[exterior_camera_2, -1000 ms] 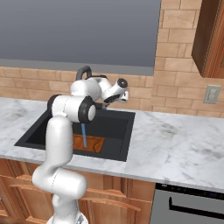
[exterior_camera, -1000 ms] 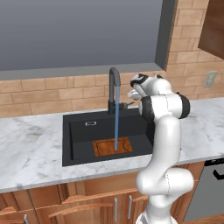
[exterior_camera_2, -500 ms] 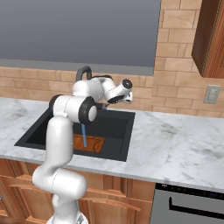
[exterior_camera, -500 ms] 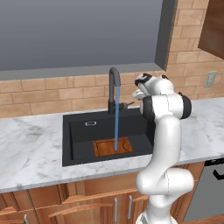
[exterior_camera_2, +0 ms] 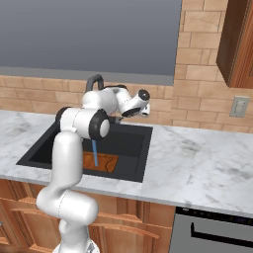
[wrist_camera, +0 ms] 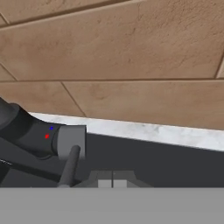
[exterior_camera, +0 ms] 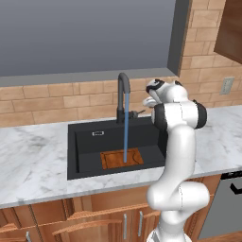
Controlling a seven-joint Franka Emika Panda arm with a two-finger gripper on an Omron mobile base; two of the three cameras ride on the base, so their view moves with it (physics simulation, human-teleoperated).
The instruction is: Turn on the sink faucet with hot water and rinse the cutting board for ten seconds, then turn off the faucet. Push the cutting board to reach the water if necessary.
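Marble counter [exterior_camera: 33, 160] runs across the kitchen here, grey-veined white, with wooden cabinets [exterior_camera: 71, 222] below and a tan brick backsplash [exterior_camera: 56, 101] behind, and a big grey window panel [exterior_camera: 85, 38] above it. Over on the right, an outlet [exterior_camera_2: 239, 106] sits on the brick and a dark wood wall cabinet [exterior_camera_2: 237, 44] hangs above it. Set into the counter is the sink [exterior_camera: 85, 142], matte black, and down on its floor lies the cutting board [exterior_camera: 113, 159] — flat, reddish-brown, towards the front of the basin. The water [exterior_camera: 125, 127] is running: a thin blue stream drops straight from the spout of the faucet [exterior_camera: 122, 92] and lands on the board. Now the gripper [wrist_camera: 112, 183] — it sits up at the back of the sink, close beside the faucet's base, its two tips pressed together with no gap and nothing between them. From the hand camera the grey lever handle [wrist_camera: 70, 164] pokes out just to one side of the tips; whether they actually touch it, I can't tell.
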